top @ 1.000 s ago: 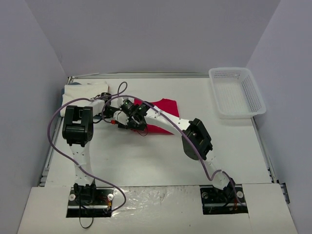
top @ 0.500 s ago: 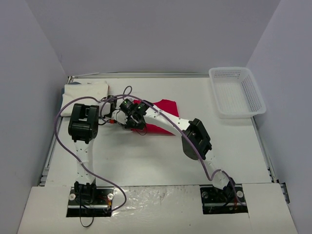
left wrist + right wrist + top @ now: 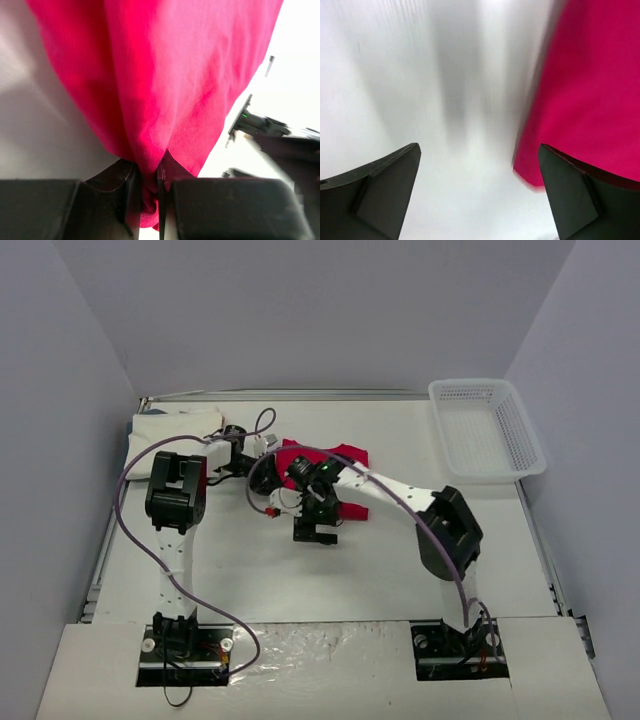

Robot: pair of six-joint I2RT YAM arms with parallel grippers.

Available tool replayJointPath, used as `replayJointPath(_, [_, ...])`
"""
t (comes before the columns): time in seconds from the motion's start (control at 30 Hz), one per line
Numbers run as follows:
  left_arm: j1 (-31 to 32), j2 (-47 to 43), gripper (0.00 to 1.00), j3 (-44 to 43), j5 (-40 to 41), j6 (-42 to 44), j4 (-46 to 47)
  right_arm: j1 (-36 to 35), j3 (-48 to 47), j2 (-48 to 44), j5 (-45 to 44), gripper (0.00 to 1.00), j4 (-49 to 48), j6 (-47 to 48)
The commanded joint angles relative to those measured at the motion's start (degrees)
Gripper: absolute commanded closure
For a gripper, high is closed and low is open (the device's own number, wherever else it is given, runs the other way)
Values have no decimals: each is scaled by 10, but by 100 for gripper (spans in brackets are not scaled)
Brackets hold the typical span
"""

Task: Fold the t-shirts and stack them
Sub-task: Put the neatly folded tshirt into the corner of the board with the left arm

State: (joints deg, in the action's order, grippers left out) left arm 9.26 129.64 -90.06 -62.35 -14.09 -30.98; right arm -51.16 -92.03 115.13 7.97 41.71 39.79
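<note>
Plain grey walls [image 3: 320, 310] enclose a white table [image 3: 260, 575].

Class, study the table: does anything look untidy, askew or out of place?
The red t-shirt stands out: it lies rumpled mid-table, not folded flat, with one edge bunched in the pinch of the left hand. The white t-shirt sits folded at the far left corner, stacked on a dark blue garment.

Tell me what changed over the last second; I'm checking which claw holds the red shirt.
The right claw let go of the red shirt, opened and pulled back toward the near edge. The left claw closed on the shirt's edge. The white shirt and basket stayed put.
</note>
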Motion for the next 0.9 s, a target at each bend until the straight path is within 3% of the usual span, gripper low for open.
replayJointPath(0.0, [-4, -32, 98, -45, 79, 25, -32, 125, 28, -137, 61, 0, 68, 46])
replayJointPath(0.1, [0, -41, 98, -85, 137, 25, -65, 231, 59, -183, 75, 0, 101, 61])
replayJointPath(0.23, [2, -51, 98, -148, 206, 25, -108, 306, 111, -225, 114, 0, 85, 59])
replayJointPath(0.57, [2, -60, 98, -323, 326, 79, -254, 315, 180, -187, 215, 0, 26, 36])
replayJointPath(0.73, [0, -35, 98, -406, 448, 120, -334, 312, 208, -142, 265, 0, 10, 40])
replayJointPath(0.87, [-11, -26, 98, -448, 501, 139, -350, 310, 230, -120, 282, 0, 2, 50])
